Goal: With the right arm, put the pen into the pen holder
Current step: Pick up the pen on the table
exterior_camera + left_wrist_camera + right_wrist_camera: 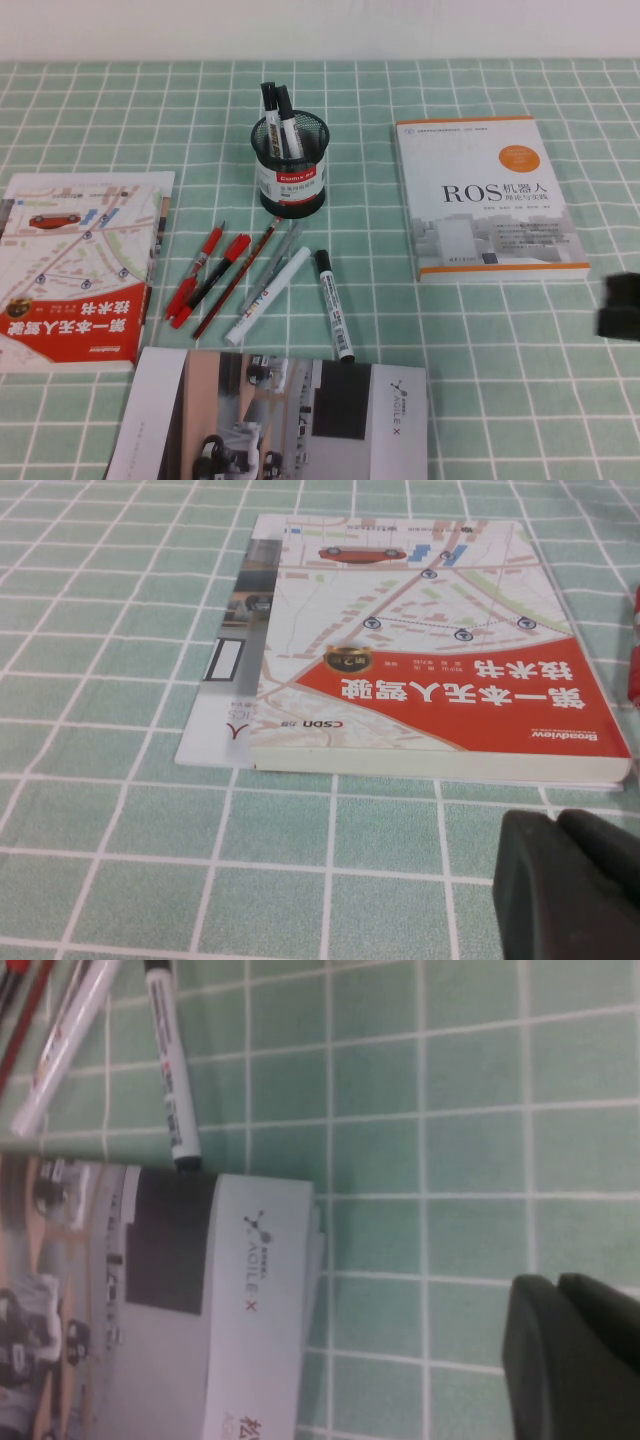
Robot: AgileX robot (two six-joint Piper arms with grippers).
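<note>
High view: the pen [334, 305] lies flat at 5 o'clock of the holder [291, 166], while the right gripper [620, 305], jaws pressed together and empty, must part them and straddle mid-barrel; left gripper [575, 885] idles clenched beside the red book [440, 660].

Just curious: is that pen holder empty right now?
No. The pen holder already has two black-capped markers standing in it, while the pen lies on the table.
</note>
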